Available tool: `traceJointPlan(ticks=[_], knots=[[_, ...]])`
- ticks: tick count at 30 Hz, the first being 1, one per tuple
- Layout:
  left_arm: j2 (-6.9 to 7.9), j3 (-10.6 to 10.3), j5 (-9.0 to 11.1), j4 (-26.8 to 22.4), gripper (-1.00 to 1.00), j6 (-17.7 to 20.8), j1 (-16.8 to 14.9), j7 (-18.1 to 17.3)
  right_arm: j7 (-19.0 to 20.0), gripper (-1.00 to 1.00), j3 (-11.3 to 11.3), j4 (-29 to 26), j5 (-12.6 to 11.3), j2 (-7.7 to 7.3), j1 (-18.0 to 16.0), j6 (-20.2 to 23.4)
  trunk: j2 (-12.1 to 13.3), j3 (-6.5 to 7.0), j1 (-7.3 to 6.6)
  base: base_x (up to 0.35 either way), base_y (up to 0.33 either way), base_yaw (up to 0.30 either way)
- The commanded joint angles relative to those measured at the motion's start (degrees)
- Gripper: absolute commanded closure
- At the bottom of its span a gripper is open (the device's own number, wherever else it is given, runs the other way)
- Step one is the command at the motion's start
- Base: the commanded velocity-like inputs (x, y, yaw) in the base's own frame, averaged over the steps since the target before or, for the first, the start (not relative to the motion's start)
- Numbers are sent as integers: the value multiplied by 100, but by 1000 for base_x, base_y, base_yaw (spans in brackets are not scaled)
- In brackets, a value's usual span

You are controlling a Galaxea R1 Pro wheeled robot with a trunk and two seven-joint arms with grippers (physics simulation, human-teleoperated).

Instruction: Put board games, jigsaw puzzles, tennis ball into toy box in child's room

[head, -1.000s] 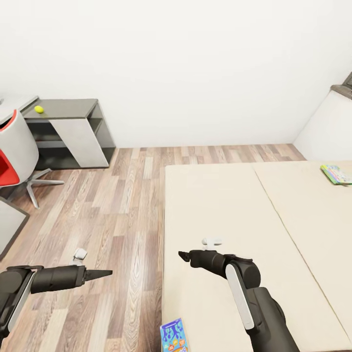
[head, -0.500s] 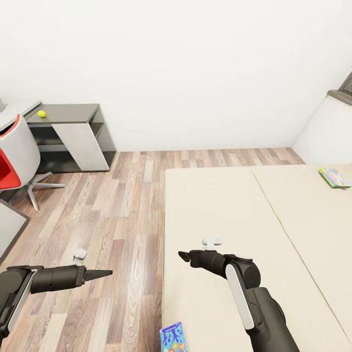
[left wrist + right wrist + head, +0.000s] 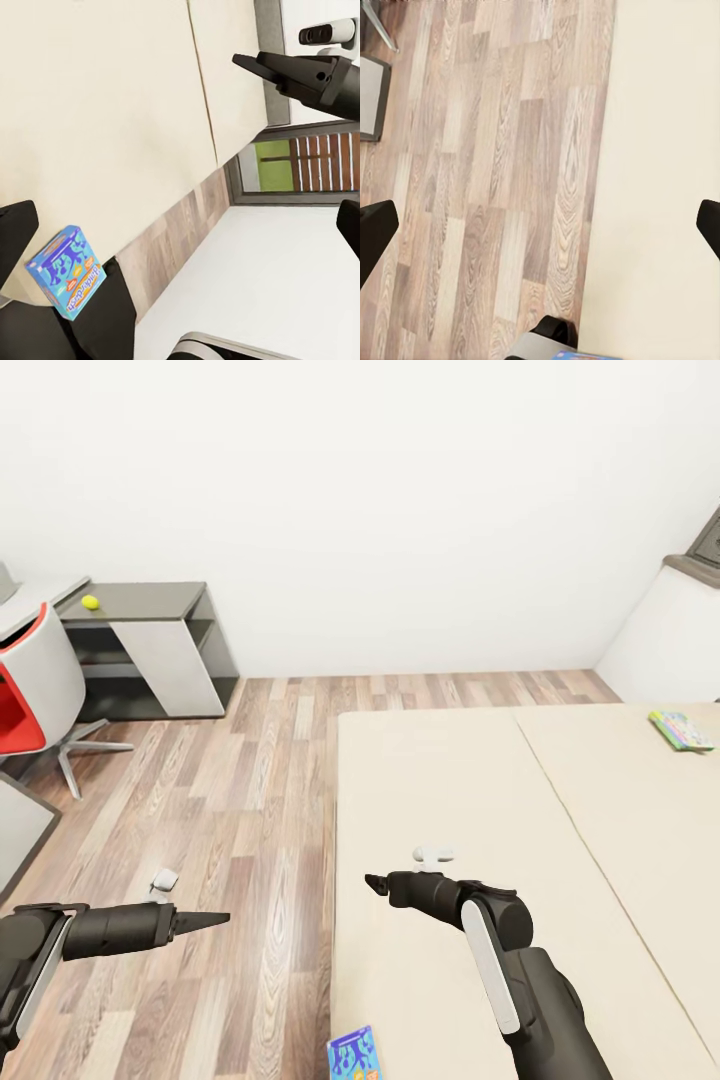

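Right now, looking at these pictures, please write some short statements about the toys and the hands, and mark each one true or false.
1. The tennis ball lies on the dark grey part of the table. True.
2. The blue board game lies on the floor. False: it lies on the bed, near its edge.
3. The right hand is shut on the blue board game. False: it holds nothing.
4. A green board game lies far out on the bed, toward the right wall. True.
5. The left hand hangs over the wood floor. True.
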Motion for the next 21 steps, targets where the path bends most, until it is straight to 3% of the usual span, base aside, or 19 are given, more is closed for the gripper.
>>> traceJointPlan(ticks=[1,21], knots=[[1,1,-7,-2,-100,60,-3,-24,13,-100,-5,-5,1,2,-3,27,-7,3,2,0,0,0],[1,1,-7,-2,-100,60,-3,-21,13,-100,-5,-4,1,2,-3,27,-7,191,2,0,0,0]])
